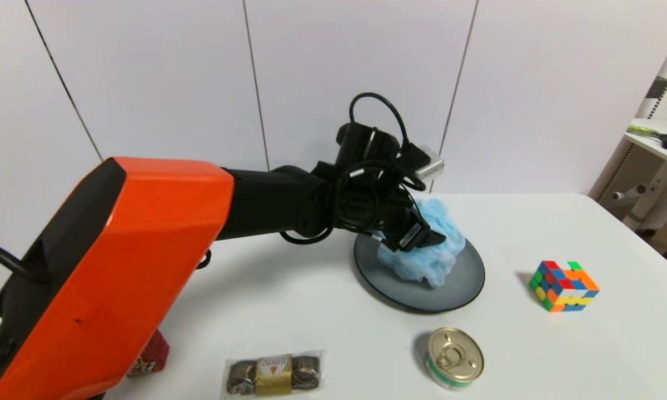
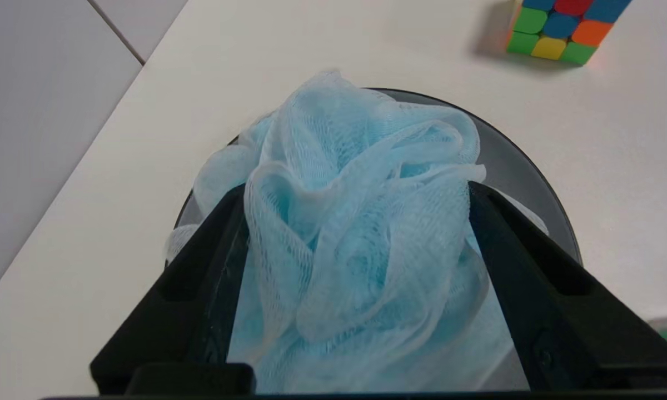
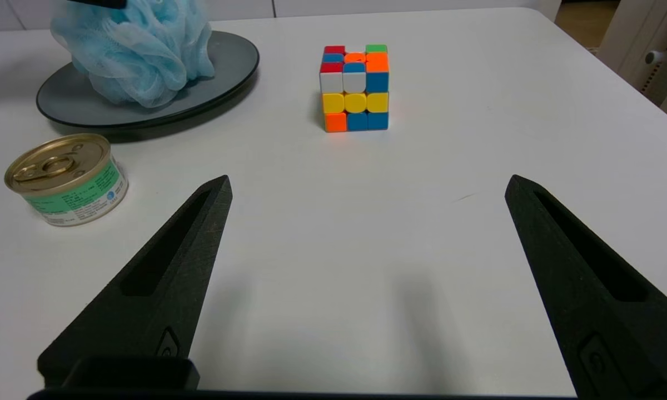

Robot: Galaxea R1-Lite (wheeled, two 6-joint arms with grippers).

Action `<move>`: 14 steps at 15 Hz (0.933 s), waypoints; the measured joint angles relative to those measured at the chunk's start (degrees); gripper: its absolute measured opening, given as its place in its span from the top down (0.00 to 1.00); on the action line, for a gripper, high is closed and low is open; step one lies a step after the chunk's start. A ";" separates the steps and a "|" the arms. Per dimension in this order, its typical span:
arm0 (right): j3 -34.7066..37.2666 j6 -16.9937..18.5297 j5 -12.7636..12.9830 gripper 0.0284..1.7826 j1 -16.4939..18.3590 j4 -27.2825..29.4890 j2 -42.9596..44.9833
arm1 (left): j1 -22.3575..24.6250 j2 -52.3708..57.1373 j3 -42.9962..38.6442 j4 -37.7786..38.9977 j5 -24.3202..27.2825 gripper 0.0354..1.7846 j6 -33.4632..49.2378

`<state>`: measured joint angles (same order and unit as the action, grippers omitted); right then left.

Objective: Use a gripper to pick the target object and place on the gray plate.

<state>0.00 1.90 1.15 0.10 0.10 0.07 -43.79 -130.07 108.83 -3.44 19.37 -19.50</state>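
Note:
The light-blue mesh bath puff (image 1: 439, 261) rests on the round gray plate (image 1: 461, 283) at mid table. My left gripper (image 1: 422, 239) reaches over the plate from the left. In the left wrist view (image 2: 356, 188) its jaws stand wide apart on either side of the puff (image 2: 356, 250), which fills the gap uncompressed above the plate (image 2: 511, 161). My right gripper (image 3: 367, 183) is open and empty, low over bare table. It faces a puzzle cube, and is out of the head view.
A multicoloured puzzle cube (image 1: 564, 286) stands right of the plate. A gold-lidded tin can (image 1: 454, 355) sits in front of the plate. A chocolate packet (image 1: 273, 373) and a red carton (image 1: 151, 355) lie near the front left. A white wall runs behind the table.

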 joint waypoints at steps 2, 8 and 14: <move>0.00 0.00 0.00 0.05 0.00 -0.02 0.00 | 0.00 2.78 -1.39 -2.46 0.00 0.19 0.02; 0.00 0.00 -0.02 0.05 0.00 0.00 0.00 | 2.12 17.57 -12.28 -5.44 -0.05 0.11 0.38; 0.00 0.00 0.00 0.05 0.00 -0.02 0.00 | 11.00 48.26 -43.97 -5.27 -0.20 0.08 1.32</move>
<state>0.00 1.90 1.15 0.10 0.07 0.07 -32.79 -81.81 64.85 -8.70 19.18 -18.19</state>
